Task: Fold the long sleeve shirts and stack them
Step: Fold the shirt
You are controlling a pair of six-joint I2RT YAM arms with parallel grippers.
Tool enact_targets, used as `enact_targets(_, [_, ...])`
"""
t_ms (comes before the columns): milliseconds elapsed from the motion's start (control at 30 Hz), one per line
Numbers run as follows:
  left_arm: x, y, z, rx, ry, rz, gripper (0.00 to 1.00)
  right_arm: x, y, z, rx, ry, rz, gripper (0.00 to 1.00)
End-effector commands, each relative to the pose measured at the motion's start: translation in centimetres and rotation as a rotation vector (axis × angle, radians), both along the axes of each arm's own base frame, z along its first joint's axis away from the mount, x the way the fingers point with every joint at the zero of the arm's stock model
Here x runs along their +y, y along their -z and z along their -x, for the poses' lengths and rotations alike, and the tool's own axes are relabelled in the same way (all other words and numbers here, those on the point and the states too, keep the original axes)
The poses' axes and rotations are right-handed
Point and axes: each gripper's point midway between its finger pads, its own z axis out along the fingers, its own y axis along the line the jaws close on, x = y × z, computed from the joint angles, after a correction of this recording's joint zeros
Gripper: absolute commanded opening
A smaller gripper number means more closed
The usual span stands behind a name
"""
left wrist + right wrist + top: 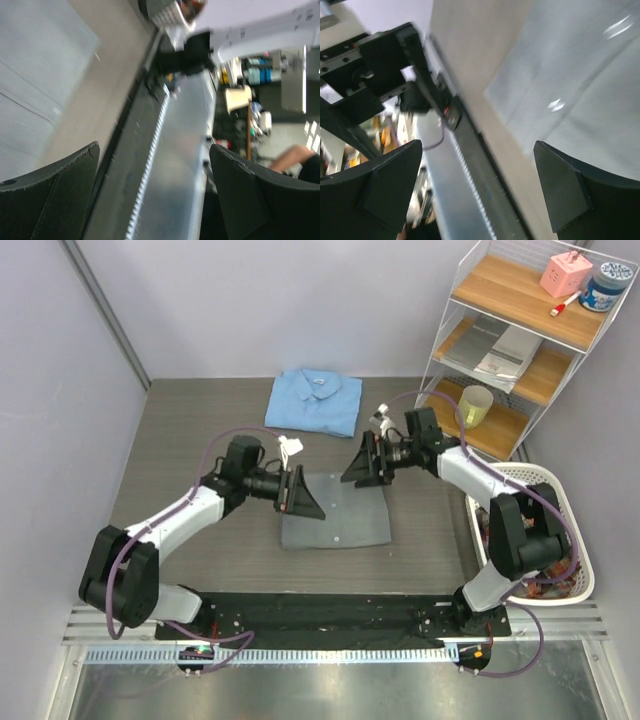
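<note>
Writing: the booklet (495,345) on the shelf (452,330) and the blue-lidded jar (607,285) on its top board carry print too small for me to read.
Grey shirt (340,515): plain grey, folded into a rough rectangle. It lies flat in the middle of the table (200,420), between my two pincers, and a few small pale buttons show on it.
Blue shirt (315,400): plain light blue, folded with the collar facing up. It sits at the far side of the table, beyond the grey shirt and apart from it.
Left pincer (300,492): my fingers are spread wide with nothing between them, over the grey shirt's left edge. They do not touch the cloth.
Right pincer (365,462): spread wide and empty, over the grey shirt's far right corner.
Right side: a white basket (545,480) stands beside the table, and a yellow cup (476,405) sits on a lower shelf board.
</note>
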Motion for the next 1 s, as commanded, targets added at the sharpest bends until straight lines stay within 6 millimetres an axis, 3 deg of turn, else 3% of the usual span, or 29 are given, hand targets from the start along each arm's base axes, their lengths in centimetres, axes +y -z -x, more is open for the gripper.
enact_targets(0, [-0.2, 3.7, 4.1, 0.209, 0.053, -0.054, 0.9, 2.1, 2.6, 5.8, 0.164, -0.069, -0.015, 1.0])
enact_targets(133, [0.7, 9.0, 4.1, 0.378, -0.013, -0.164, 0.9, 1.8, 6.9, 7.0, 0.236, -0.067, 0.038, 1.0])
enact_targets(233, [2.5, 13.7, 3.5, 0.495, -0.105, -0.266, 0.9, 0.3, 11.4, 7.6, 0.307, -0.071, 0.136, 1.0])
enact_targets(300, [3.3, 15.2, 2.8, 0.528, -0.14, -0.292, 0.9, -1.3, 13.9, 7.5, 0.372, -0.054, 0.23, 0.98])
enact_targets(333, [3.1, 14.8, 2.6, 0.519, -0.121, -0.272, 0.9, -1.6, 14.1, 5.9, 0.304, -0.069, 0.259, 0.96])
enact_targets(367, [2.7, 13.8, 2.4, 0.491, -0.096, -0.24, 0.9, -2.4, 14.5, 6.2, 0.335, -0.083, 0.315, 0.95])
enact_targets(400, [2.2, 12.1, 2.6, 0.462, -0.048, -0.185, 0.91, -2.8, 14.7, 5.3, 0.305, -0.089, 0.355, 0.94])
enact_targets(433, [1.8, 8.9, 2.0, 0.331, -0.017, -0.122, 0.93, -3.3, 15.0, 2.6, 0.177, -0.115, 0.427, 0.93])
enact_targets(500, [1.7, 5.2, 2.2, 0.194, 0.031, -0.057, 0.97, -4.2, 15.4, 1.2, 0.12, -0.189, 0.542, 0.9])
enact_targets(533, [2.0, 4.0, 2.1, 0.088, 0.058, -0.043, 0.98, -3.3, 15.6, -1.2, 0.0, -0.276, 0.589, 0.84])
enact_targets(567, [2.9, 1.7, 1.9, 0.054, 0.03, -0.048, 0.98, -4.3, 16.1, -1.7, -0.021, -0.318, 0.695, 0.81])
enact_targets(600, [3.6, 1.1, 1.2, 0.039, -0.006, -0.058, 0.99, -4.2, 16.1, -2.6, -0.064, -0.353, 0.731, 0.79])
enact_targets(633, [5.3, 0.3, -0.4, 0.042, -0.087, -0.047, 0.99, -2.4, 16.0, -3.7, -0.137, -0.417, 0.759, 0.76])
enact_targets(667, [6.4, -0.5, -1.2, 0.059, -0.153, -0.042, 0.99, -2.9, 16.1, -4.2, -0.218, -0.498, 0.834, 0.75])
enact_targets(733, [9.9, -1.3, -4.0, 0.062, -0.315, -0.04, 0.99, -1.9, 16.2, -3.9, -0.347, -0.651, 0.887, 0.75])
enact_targets(767, [10.7, -1.5, -4.4, 0.075, -0.358, -0.051, 0.98, -0.1, 15.7, -2.9, -0.494, -0.811, 0.897, 0.76])
enact_targets(800, [12.3, -1.8, -5.5, 0.07, -0.428, -0.059, 0.99, 0.2, 15.5, -2.5, -0.58, -0.901, 0.917, 0.77])
enact_targets(833, [13.9, -2.0, -6.3, 0.074, -0.491, -0.053, 0.99, -0.5, 16.7, -0.5, -0.604, -1.008, 0.919, 0.77])
enact_targets(867, [14.7, -1.9, -6.8, 0.078, -0.535, -0.061, 0.99, 1.2, 14.9, -0.3, -0.806, -1.125, 0.885, 0.78])
enact_targets(933, [16.3, -1.0, -7.0, 0.113, -0.607, -0.091, 0.99, 0.5, 15.4, 2.6, -0.876, -1.273, 0.826, 0.79])
enact_targets(967, [17.0, -0.2, -7.1, 0.13, -0.645, -0.12, 0.99, 0.8, 14.0, 2.9, -0.955, -1.298, 0.797, 0.8])
